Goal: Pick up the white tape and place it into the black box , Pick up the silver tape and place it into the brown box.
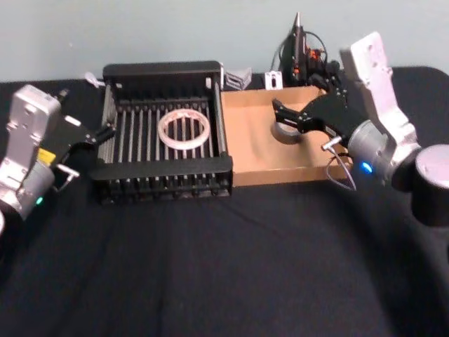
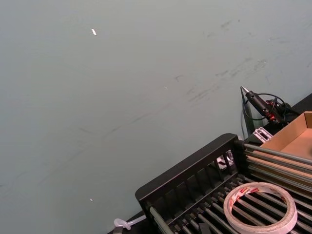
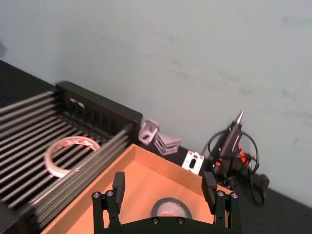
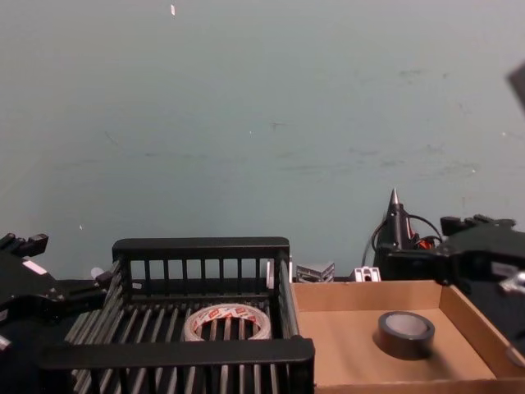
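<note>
Red print inside white tape (image 2: 260, 208), unreadable.

I read this as a lab or workshop bench, not a home. My work surface is a table under plain black cloth (image 1: 210, 267), pushed against a bare pale blue-green wall (image 4: 262, 123) with scuffs and small marks. At about 1 o'clock from the table's middle, by the wall, a pointed hand tool with red parts and tangled black cables (image 1: 302, 53) stands upright. Beside it, near 12 o'clock, lie small grey metal brackets (image 3: 158, 139). A black plastic crate (image 1: 165, 70) and cardboard tray (image 1: 280, 172) look like test props.
</note>
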You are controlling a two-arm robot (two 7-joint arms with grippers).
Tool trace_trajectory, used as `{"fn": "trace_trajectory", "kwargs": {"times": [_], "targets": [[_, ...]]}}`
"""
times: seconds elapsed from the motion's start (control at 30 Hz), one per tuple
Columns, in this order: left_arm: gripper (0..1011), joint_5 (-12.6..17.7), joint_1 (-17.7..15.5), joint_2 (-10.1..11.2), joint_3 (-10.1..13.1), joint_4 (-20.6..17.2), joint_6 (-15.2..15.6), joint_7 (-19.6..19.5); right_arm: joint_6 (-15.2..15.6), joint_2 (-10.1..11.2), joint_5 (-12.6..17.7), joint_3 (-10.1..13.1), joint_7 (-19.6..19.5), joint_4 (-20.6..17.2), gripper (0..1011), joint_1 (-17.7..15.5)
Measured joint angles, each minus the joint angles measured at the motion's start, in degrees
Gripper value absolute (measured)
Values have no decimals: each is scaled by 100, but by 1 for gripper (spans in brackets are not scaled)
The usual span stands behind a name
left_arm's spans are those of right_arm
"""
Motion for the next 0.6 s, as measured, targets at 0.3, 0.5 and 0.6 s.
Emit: {"fn": "trace_trajectory", "kwargs": {"times": [0.3,0.5,0.6], "targets": [[1001,0,0,0,0,0,0,0,-1428,319,-63,180,-90,-585,1003,-1023],[1001,0,0,0,0,0,0,0,-1939,318,-215,249,-250,-574,1003,-1436],[1001,0,0,0,0,0,0,0,-1997,263,-264,263,-296,-488,1003,-1513]]}}
